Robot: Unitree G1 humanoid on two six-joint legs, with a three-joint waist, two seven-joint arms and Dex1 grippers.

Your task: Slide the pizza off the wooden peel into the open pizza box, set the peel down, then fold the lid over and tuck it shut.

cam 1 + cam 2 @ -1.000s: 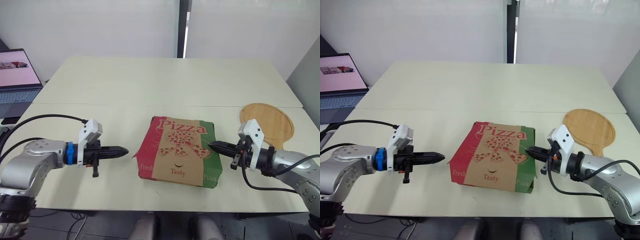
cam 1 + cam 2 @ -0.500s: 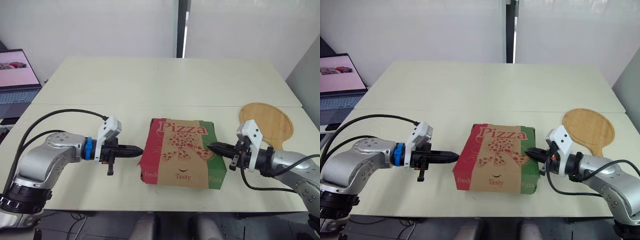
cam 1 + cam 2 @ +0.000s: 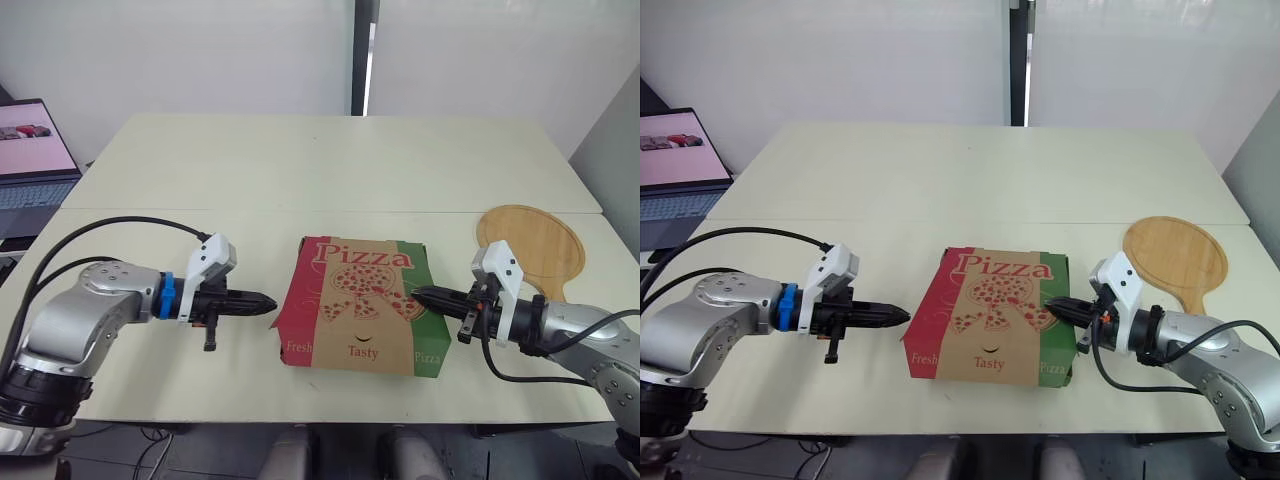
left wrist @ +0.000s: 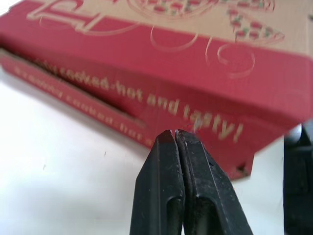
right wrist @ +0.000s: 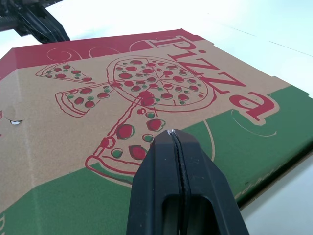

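Table (image 3: 300, 170): left pincer (image 3: 268, 300), right pincer (image 3: 418, 293) closed at box (image 3: 355, 325).

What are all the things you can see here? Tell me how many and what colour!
box: 1, brown lid with red and green sides, closed, middle of the near table
peel: 1, light wood, lying flat to the right of the box, nothing on it
laptop: 1, dark with a pink screen, open, far left beside the tables
tables: 2, cream, pushed together
left gripper: 1, black fingers, shut, pointing at the box's red side
right gripper: 1, black fingers, shut, tips at the lid's green edge
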